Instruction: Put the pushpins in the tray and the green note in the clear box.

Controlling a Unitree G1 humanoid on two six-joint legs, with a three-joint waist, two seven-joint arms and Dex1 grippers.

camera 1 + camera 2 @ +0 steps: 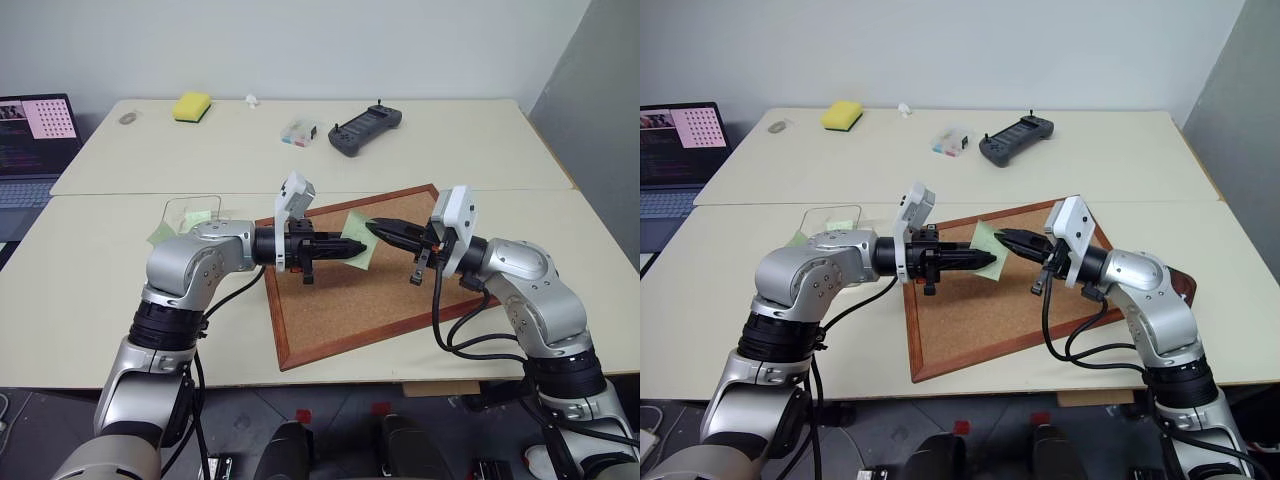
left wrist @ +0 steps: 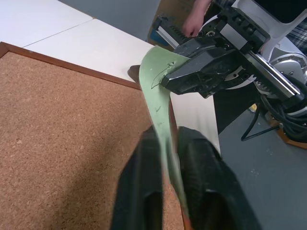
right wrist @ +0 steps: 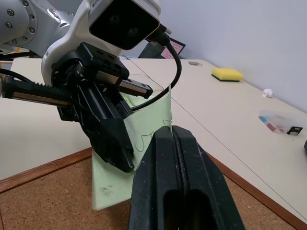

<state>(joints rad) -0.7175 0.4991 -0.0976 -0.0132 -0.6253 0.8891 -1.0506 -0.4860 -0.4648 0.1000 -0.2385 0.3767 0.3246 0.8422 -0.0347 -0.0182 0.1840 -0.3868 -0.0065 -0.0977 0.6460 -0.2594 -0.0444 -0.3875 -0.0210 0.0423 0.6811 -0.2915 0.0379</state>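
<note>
The pale green note (image 1: 358, 243) hangs upright above the corkboard (image 1: 350, 300), pinched from the right. My left gripper (image 1: 352, 246) reaches in from the left and is closing on the note's lower edge; the paper runs between its fingers (image 2: 144, 163). Opposite it, my right gripper (image 1: 374, 227) is shut on the note's upper corner, and its closed fingers (image 3: 160, 143) meet the paper's edge. Behind my left arm stands the clear box (image 1: 192, 212). A bit of the dark reddish-brown tray (image 1: 1183, 284) shows behind my right forearm. The pushpins are out of view.
A yellow sponge (image 1: 191, 106), a small clear case (image 1: 299, 132) and a black controller (image 1: 365, 130) lie on the far table. A laptop (image 1: 35, 140) sits at the far left. A person's hand (image 2: 194, 19) shows beyond the table in the left wrist view.
</note>
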